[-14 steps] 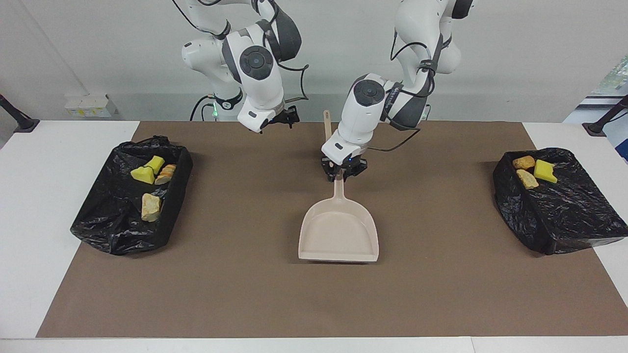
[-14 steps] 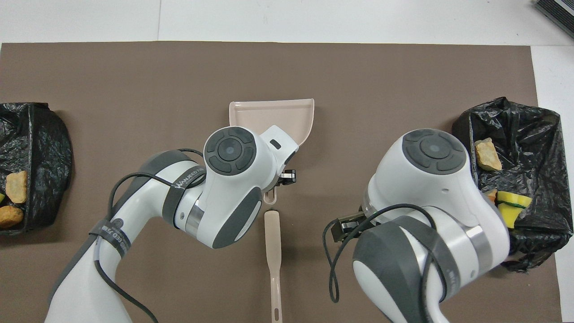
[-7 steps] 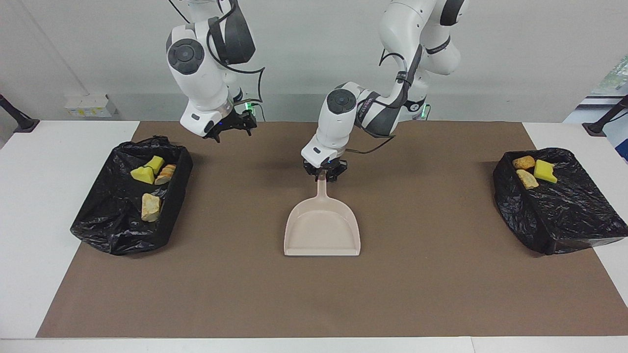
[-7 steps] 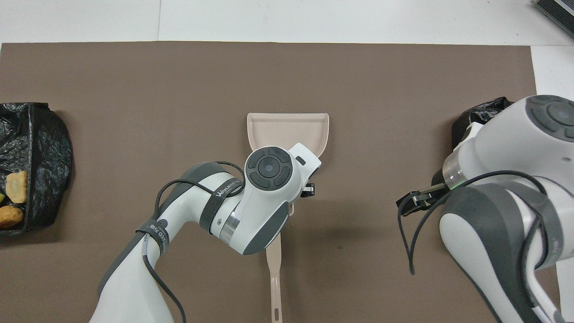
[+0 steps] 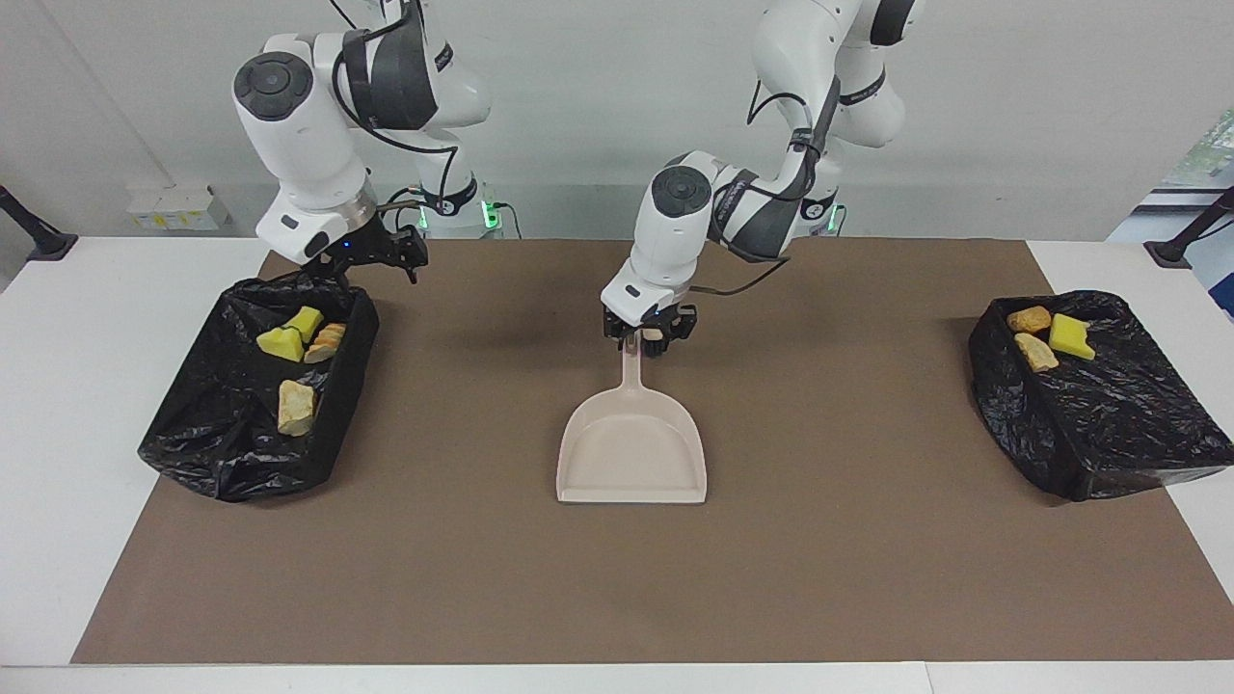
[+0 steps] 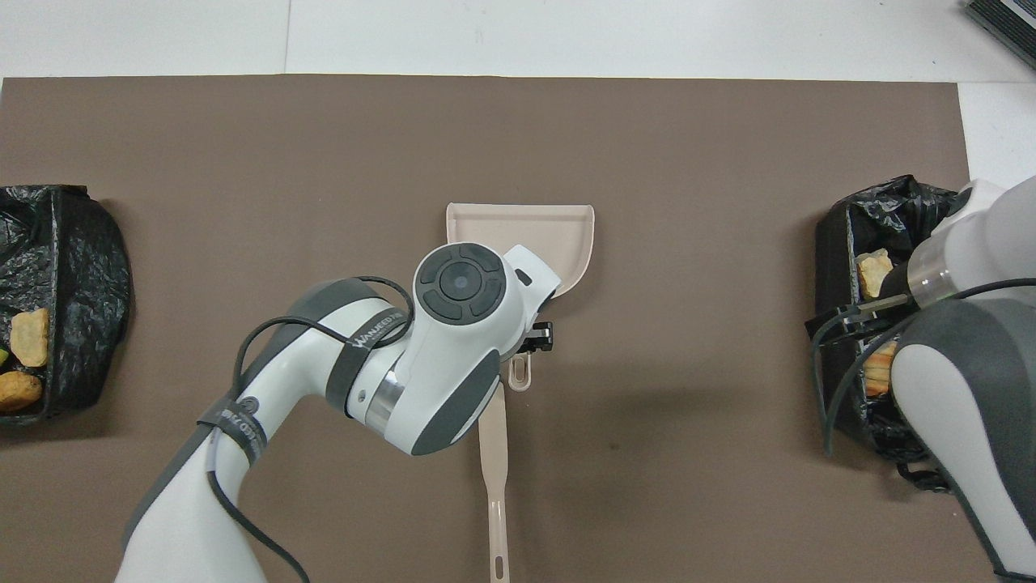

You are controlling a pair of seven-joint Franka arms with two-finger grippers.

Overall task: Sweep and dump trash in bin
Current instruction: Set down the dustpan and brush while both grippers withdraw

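Jaws parted on the left gripper [image 5: 648, 339], straddling the dustpan [image 5: 631, 453] handle — released, by the look of it.

All seven trash scraps lie in the two black bins — four [image 5: 294, 359] in the bin [image 5: 241, 443] at the right arm's end, three [image 5: 1049, 335] in the bin [image 5: 1118, 424] at the left arm's end — and none shows on the brown mat [image 5: 868, 559], so sweeping and dumping look done. The dustpan sits flat mid-mat, empty; the brush [image 6: 494, 478] lies nearer the robots, its head and handle showing. What is left seems to be lifting clear. The right gripper [image 5: 371, 258] hangs over the rim of its bin, holding nothing; its fingers stand apart.
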